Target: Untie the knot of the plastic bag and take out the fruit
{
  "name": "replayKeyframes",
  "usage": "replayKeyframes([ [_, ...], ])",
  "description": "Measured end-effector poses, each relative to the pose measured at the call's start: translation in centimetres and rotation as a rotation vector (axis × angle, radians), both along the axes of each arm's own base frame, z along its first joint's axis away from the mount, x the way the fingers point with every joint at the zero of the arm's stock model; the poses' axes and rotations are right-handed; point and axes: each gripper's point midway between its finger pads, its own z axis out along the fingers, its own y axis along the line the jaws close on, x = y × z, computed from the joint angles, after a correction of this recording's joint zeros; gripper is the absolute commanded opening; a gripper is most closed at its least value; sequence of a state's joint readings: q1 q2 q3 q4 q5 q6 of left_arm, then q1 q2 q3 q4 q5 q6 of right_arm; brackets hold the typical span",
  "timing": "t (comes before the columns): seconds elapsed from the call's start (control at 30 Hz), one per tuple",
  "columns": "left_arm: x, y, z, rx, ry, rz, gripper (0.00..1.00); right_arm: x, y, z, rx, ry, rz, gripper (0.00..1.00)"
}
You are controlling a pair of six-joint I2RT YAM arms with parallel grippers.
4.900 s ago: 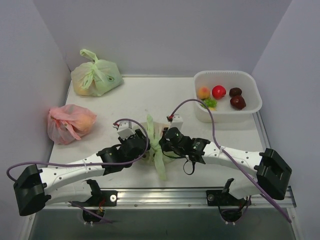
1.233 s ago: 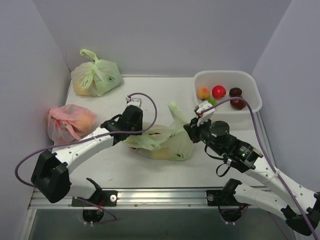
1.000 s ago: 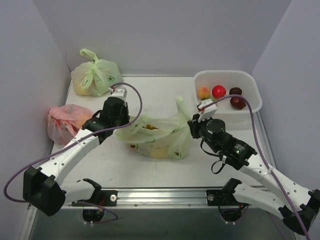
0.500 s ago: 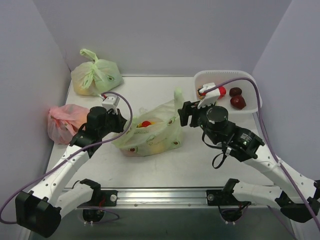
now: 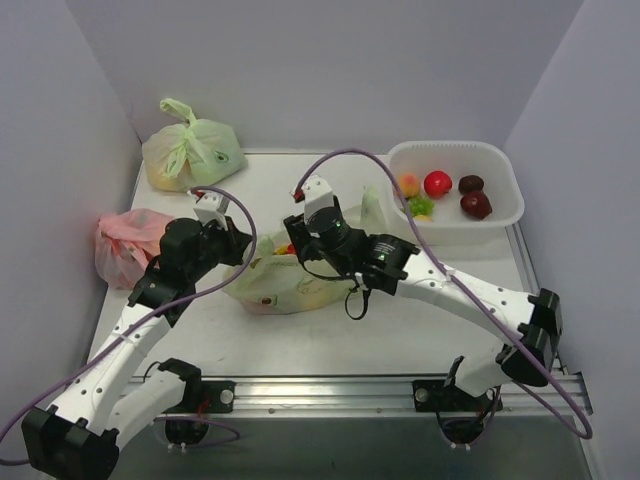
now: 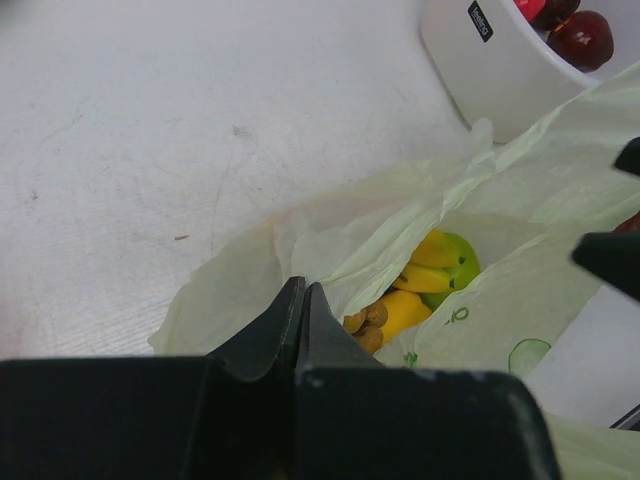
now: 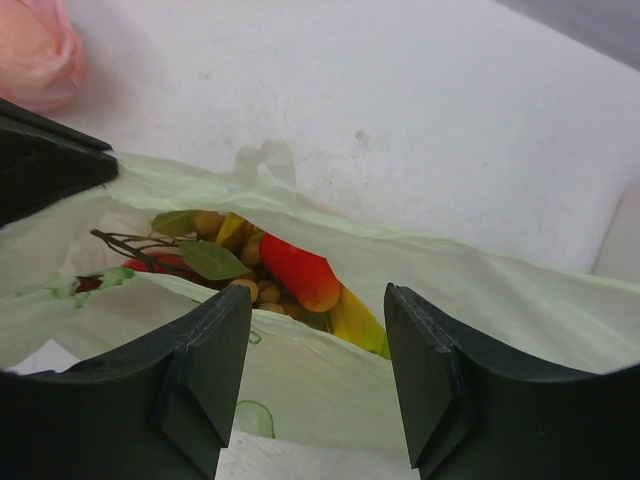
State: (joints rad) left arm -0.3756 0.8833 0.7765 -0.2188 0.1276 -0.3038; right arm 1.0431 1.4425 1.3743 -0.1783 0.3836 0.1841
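Observation:
The pale-green plastic bag (image 5: 300, 290) lies mid-table with its mouth open; no knot shows on it. My left gripper (image 5: 238, 252) is shut on the bag's left rim, and the film spreads out from its tips (image 6: 300, 300). My right gripper (image 5: 292, 245) hangs open just above the bag's mouth (image 7: 318, 330), touching nothing. Fruit lies inside: yellow bananas (image 6: 425, 275), a green apple (image 6: 460, 262), tan berries (image 6: 362, 325), a red fruit (image 7: 300, 272) and a leaf (image 7: 205, 258). One free handle ear (image 5: 375, 205) sticks up on the right.
A white tub (image 5: 510, 215) at the back right holds a peach, a red fruit, two maroon fruits and something green. A second tied green bag (image 5: 190, 150) sits at the back left. A pink-red bag (image 5: 135, 245) lies at the left edge, close to my left arm.
The knot came undone and the bag's mouth opened. My right gripper released the bag's right ear, opened, and swung left over the mouth. My left gripper drew the rim leftward.

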Motion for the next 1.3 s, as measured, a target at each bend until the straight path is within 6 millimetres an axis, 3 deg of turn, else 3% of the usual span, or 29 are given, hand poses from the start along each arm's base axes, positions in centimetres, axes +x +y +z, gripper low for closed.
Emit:
replayKeyframes([
  [0.13, 0.0, 0.2, -0.1, 0.002, -0.001, 0.009, 0.00, 0.0, 0.3, -6.8, -0.068, 0.091, -0.014, 0.56],
  [0.27, 0.2, 1.0, -0.4, 0.012, 0.000, 0.060, 0.00, -2.2, -0.9, -13.0, -0.126, 0.206, 0.003, 0.56],
  [0.4, 0.8, 2.7, -1.0, 0.032, 0.018, 0.163, 0.00, -8.0, -1.5, -18.3, -0.191, 0.347, 0.117, 0.56],
  [0.5, 1.1, 3.9, -1.5, 0.046, 0.040, 0.224, 0.00, -12.9, -2.5, -20.3, -0.237, 0.441, 0.220, 0.57],
  [0.6, 1.1, 4.3, -1.9, 0.052, 0.053, 0.249, 0.00, -15.0, -3.0, -19.3, -0.224, 0.485, 0.289, 0.61],
  [0.73, 1.0, 4.3, -2.0, 0.053, 0.058, 0.248, 0.00, -15.4, -2.0, -15.8, -0.204, 0.505, 0.356, 0.63],
  [0.97, -0.9, 3.5, -3.0, 0.026, 0.059, 0.170, 0.00, -12.4, -0.3, -8.2, -0.148, 0.328, 0.335, 0.63],
  [1.07, -1.8, 3.1, -3.1, 0.013, 0.053, 0.126, 0.00, -10.3, -0.7, -6.2, -0.131, 0.256, 0.266, 0.63],
  [1.17, -2.5, 2.7, -3.0, 0.006, 0.040, 0.088, 0.00, -7.4, -3.0, -7.1, -0.137, 0.248, 0.129, 0.62],
  [1.3, -3.2, 2.1, -2.6, -0.009, 0.030, 0.040, 0.00, -4.4, -10.4, -12.7, -0.189, 0.318, -0.173, 0.61],
])
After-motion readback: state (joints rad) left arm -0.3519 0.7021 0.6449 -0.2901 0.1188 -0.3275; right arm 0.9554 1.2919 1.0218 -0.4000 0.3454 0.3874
